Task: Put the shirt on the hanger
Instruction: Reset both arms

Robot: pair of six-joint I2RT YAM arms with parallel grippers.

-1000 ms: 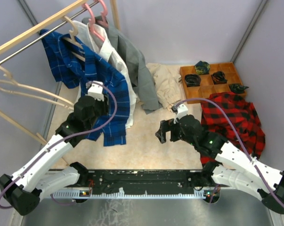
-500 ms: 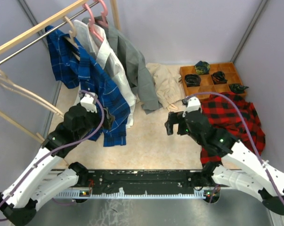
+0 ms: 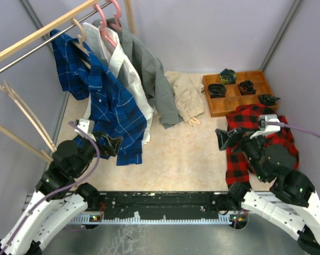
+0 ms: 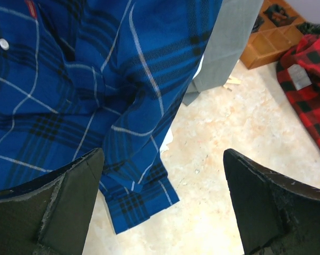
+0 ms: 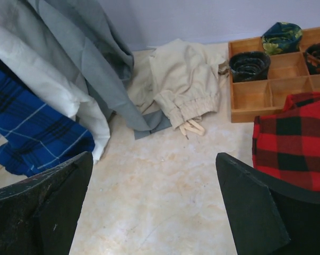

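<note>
At 8 o'clock, spread and empty, the left hand (image 3: pixel 109 143), just beside the hem of the shirt (image 3: pixel 114 106); at 4 o'clock, likewise spread and holding nothing, the right hand (image 3: pixel 228 139), well apart from it. Farther out, toward 10 o'clock, hangs from the hanger (image 3: pixel 81 36), seemingly lopsided. Might slide off if snagged at the hem.

left claw (image 3: pixel 111 143): spread, empty
blue shirt (image 3: pixel 114 106): on beige hanger (image 3: pixel 82 38), hem just beyond left claw
red plaid shirt (image 3: pixel 258 119): beside spread right claw (image 3: pixel 226 139)
</note>
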